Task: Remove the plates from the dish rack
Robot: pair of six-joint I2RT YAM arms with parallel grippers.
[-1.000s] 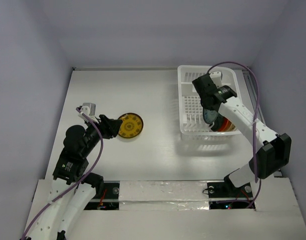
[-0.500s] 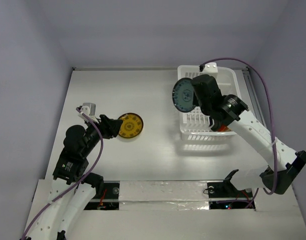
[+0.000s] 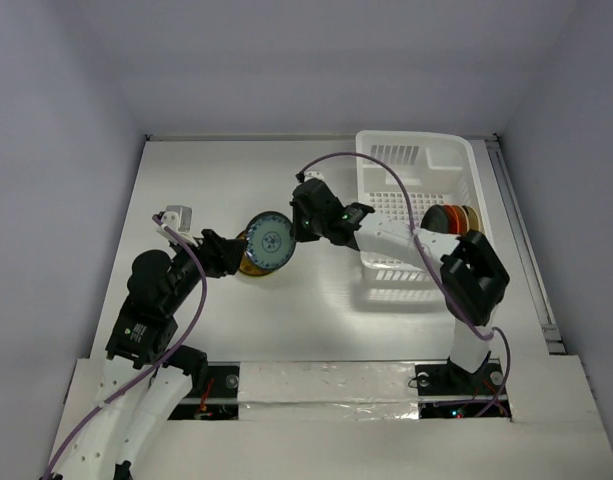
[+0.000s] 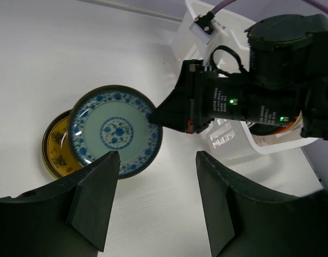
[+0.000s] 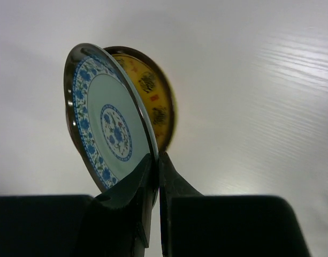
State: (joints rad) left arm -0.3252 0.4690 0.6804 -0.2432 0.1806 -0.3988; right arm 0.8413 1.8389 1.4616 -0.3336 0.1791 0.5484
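The blue-patterned plate [image 4: 114, 130] is clamped at its rim by the right gripper [image 5: 153, 160] and held tilted just over the yellow plate [image 4: 56, 150] left of the middle of the counter [image 3: 316, 320], with the left gripper [image 4: 157, 155] spread empty beside it, while a few plates [image 3: 448, 219] are seen standing on edge by the right wall of the dish rack [image 3: 406, 160] in the far right corner.

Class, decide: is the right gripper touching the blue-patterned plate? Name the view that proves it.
Touching. The right wrist view shows the right gripper closed on the lower rim of the blue-patterned plate, no gap visible.
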